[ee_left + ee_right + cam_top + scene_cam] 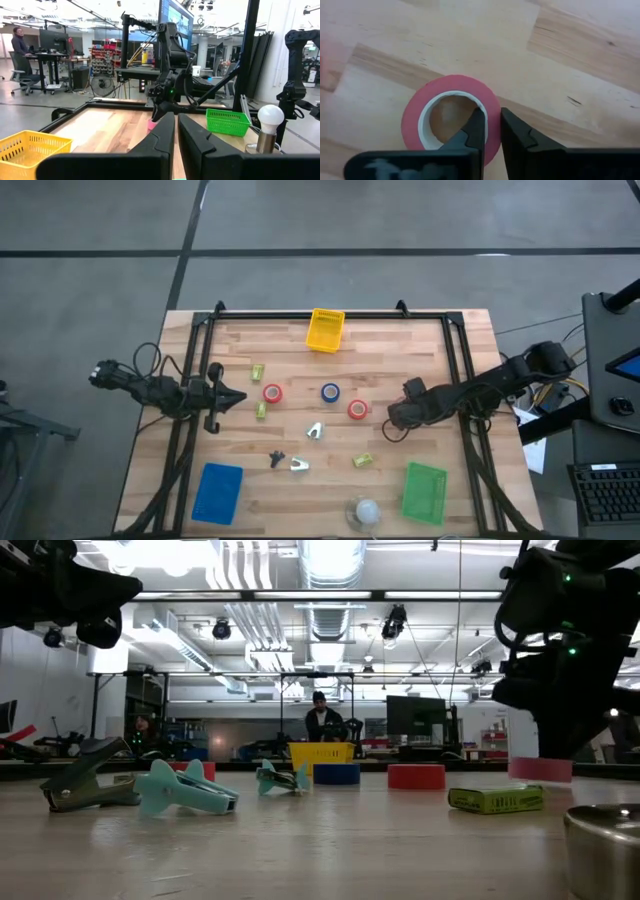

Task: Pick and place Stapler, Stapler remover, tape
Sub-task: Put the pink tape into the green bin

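Observation:
My right gripper (492, 117) points down at a pinkish tape roll (420, 112) that it holds just above the table right of centre; in the high view the gripper (391, 427) hides it. A red roll (358, 409), a blue roll (330, 391) and another red roll (272, 393) lie flat in a row to its left. Teal staple removers (315, 431) (298, 465) and a dark one (277, 458) lie near the middle. My left gripper (238, 398) hovers shut at the left side, fingers level, touching nothing. My right gripper comes from above, pointing down, at the near wall of the pinkish roll (492, 135). One finger (476, 125) stands inside the ring's hole and the other (512, 127) outside it, the wall pinched between them. The roll is held just above the table (540, 769).
A yellow tray (325, 329) sits at the far edge, a blue tray (218, 492) near left, a green tray (425, 492) near right. A white bulb on a metal base (365, 510) stands at the near edge. Small green boxes (363, 461) (262, 410) (257, 372) lie scattered.

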Motion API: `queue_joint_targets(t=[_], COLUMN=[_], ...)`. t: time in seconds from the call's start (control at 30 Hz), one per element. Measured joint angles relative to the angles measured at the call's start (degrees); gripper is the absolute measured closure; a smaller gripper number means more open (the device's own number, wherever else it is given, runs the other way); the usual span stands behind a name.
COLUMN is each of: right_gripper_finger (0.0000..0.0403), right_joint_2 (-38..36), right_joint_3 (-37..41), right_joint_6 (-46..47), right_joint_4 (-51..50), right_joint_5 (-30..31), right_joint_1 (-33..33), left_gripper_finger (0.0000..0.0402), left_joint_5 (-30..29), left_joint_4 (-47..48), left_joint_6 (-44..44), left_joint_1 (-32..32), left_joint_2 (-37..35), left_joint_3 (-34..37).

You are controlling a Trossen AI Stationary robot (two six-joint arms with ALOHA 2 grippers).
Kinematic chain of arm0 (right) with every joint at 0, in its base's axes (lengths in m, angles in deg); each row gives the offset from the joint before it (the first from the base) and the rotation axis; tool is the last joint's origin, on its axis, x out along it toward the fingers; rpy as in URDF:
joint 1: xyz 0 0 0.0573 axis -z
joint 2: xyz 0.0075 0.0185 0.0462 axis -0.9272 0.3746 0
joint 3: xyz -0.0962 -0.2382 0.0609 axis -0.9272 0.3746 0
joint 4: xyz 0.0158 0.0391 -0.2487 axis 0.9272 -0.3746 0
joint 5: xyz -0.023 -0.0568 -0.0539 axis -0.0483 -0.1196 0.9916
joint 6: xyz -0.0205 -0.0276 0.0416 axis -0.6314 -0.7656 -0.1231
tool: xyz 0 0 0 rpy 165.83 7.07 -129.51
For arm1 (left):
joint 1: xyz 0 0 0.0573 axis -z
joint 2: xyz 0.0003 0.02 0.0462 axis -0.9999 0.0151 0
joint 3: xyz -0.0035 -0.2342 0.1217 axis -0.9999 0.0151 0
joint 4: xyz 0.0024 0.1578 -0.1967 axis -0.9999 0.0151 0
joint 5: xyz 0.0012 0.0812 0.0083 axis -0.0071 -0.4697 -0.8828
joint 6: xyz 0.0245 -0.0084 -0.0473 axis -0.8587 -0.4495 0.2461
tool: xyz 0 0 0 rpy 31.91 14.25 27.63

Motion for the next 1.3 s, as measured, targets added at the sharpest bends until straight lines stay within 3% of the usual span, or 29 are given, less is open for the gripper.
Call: queue_joint_targets(t=[0.17,0.43,0.67,0.9,1.3], right_gripper_finger=[0.0358,0.0363,0.036,0.036,0.0358], right_joint_2=[-2.63,-8.48,-11.88,-10.6,0.34], right_joint_3=[-1.43,-6.85,-11.78,-15.75,-23.05], right_joint_6=[-2.58,-11.49,-12.79,-6.52,7.66], right_joint_4=[-0.08,-0.15,-2.74,-4.77,-7.39], right_joint_5=[-1.93,-10.52,-14.37,-16.43,-20.28], right_joint_1=[-0.01,-0.8,-5.87,-15.27,-30.45], left_gripper_finger=[0.0376,0.0376,0.0376,0.0376,0.0376], left_joint_5=[0.0,0.0,0.0,0.0,0.0], left_joint_4=[-0.05,-0.15,-0.15,-0.07,-0.07], left_joint_6=[0.02,0.02,0.02,0.01,0.02], left_joint_1=[0.0,-0.01,0.0,0.0,0.0], left_joint_2=[0.0,0.0,0.0,0.0,0.0], left_joint_3=[0.0,0.02,0.01,0.02,0.01])
